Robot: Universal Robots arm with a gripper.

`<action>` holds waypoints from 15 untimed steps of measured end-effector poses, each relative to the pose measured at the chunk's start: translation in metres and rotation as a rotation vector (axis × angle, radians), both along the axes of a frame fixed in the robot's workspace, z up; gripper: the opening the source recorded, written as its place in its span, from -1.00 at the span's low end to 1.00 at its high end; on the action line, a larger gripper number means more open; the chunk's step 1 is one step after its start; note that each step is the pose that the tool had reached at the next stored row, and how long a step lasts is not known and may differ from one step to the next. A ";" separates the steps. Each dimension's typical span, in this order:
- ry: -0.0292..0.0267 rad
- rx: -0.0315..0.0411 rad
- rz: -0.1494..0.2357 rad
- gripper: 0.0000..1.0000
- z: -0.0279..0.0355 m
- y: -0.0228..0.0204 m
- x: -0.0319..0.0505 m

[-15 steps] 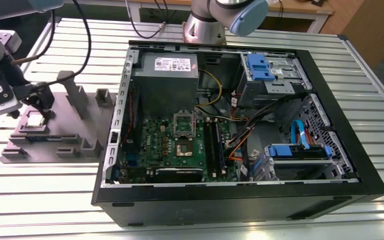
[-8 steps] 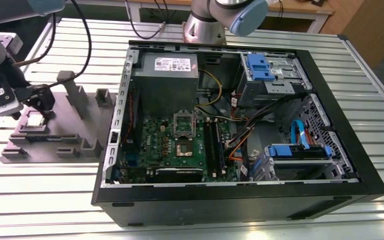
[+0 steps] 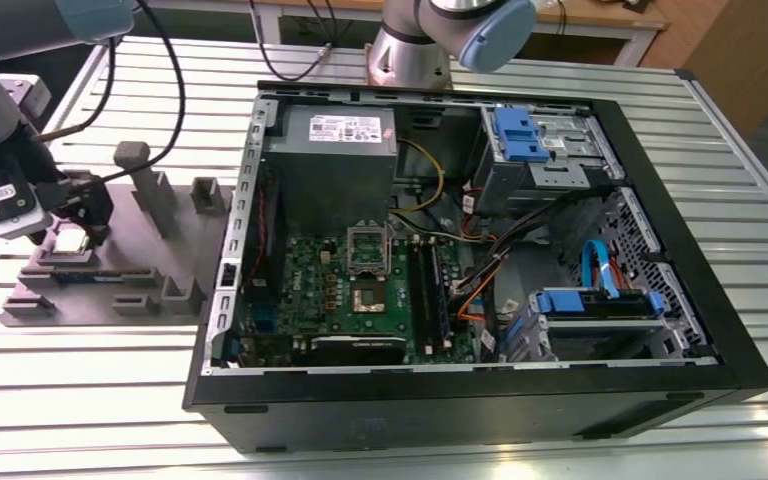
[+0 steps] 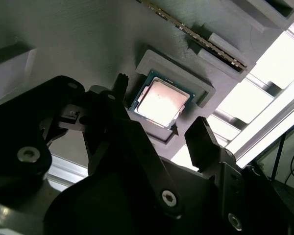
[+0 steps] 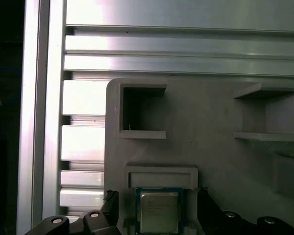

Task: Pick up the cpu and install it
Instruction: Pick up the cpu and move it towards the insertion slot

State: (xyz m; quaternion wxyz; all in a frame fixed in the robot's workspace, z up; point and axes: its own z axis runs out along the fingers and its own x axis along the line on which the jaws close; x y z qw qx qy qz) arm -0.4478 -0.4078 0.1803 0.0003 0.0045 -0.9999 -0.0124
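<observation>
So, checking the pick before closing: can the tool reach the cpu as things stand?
Probably yes: the open tool straddles the cpu, which lies uncovered in its grey tray pocket, with nothing between them.

We log a slatted aluminium table (image 3: 91, 400), a grey fixture plate (image 3: 157, 255) flat on its slats at the exterior view's left, just beside it an open black computer case (image 3: 491, 400) on its side, an arm base (image 3: 408, 60) standing beyond the case.
</observation>
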 end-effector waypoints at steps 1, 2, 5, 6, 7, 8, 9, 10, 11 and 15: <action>0.0001 -0.0001 0.000 0.47 -0.0003 0.0000 0.0000; 0.0000 -0.0001 0.000 0.44 -0.0007 0.0000 0.0000; 0.0000 0.0000 0.000 0.30 -0.0009 0.0000 0.0000; -0.0001 0.0000 0.000 0.30 -0.0010 0.0000 0.0000; -0.0001 0.0000 0.000 0.30 -0.0010 0.0000 0.0000; -0.0001 0.0000 0.000 0.30 -0.0010 0.0000 0.0000; -0.0001 0.0000 0.000 0.30 -0.0010 0.0000 0.0000; -0.0002 0.0000 -0.001 0.30 -0.0011 0.0000 0.0000; -0.0003 0.0001 -0.002 0.30 -0.0011 -0.0003 0.0000; -0.0001 0.0000 -0.005 0.30 -0.0011 -0.0020 0.0000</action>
